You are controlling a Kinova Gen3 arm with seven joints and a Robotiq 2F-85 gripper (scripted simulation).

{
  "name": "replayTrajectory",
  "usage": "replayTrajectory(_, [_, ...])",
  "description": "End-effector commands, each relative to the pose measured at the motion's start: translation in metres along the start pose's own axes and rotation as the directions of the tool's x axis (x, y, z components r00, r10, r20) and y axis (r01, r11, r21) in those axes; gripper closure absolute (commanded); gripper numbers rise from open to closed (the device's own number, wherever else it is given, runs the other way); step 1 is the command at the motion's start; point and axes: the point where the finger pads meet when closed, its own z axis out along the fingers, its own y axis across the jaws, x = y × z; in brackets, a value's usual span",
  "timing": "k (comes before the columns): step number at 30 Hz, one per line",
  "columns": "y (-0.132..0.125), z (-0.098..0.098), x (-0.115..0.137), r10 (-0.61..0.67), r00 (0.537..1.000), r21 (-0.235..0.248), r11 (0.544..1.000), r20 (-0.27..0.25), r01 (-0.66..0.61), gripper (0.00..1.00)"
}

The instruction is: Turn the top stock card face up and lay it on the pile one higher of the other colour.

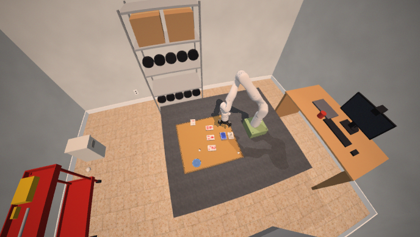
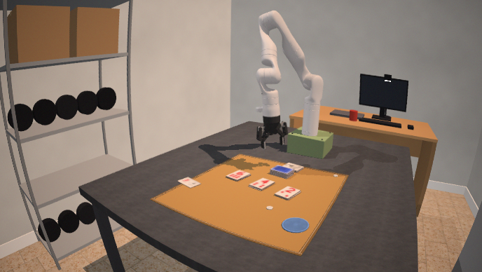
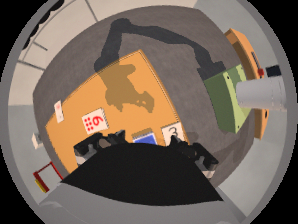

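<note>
The table (image 1: 275, 180) (image 2: 140, 214) looks matt and faintly mottled; the orange mat (image 1: 195, 137) (image 2: 224, 210) (image 3: 155, 95) resembles cloth; the arm (image 1: 251, 88) (image 2: 292, 42) (image 3: 260, 92) is smooth, plastic-like.

2 room views look down on the mat; the wrist's sits close.

The room is evenly and moderately lit, and soft-edged dark shadows of the arm (image 1: 259, 105) (image 2: 312, 116) are cast across the counter (image 1: 195, 195) (image 2: 217, 238) (image 3: 165, 20). In the wrist view, straight edges are bowed by strong fisheye distortion, with black corners; small print is slightly blurred in the top view.
</note>
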Motion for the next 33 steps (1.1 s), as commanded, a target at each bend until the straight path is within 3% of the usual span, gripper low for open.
replayTrajectory(1, [0.001,0.0,-0.003,-0.011,1.0,0.001,1.0,-0.002,0.011,0.0])
replayTrajectory(33, [0.004,0.006,-0.032,-0.221,0.975,0.04,0.974,-0.025,0.221,0.0])
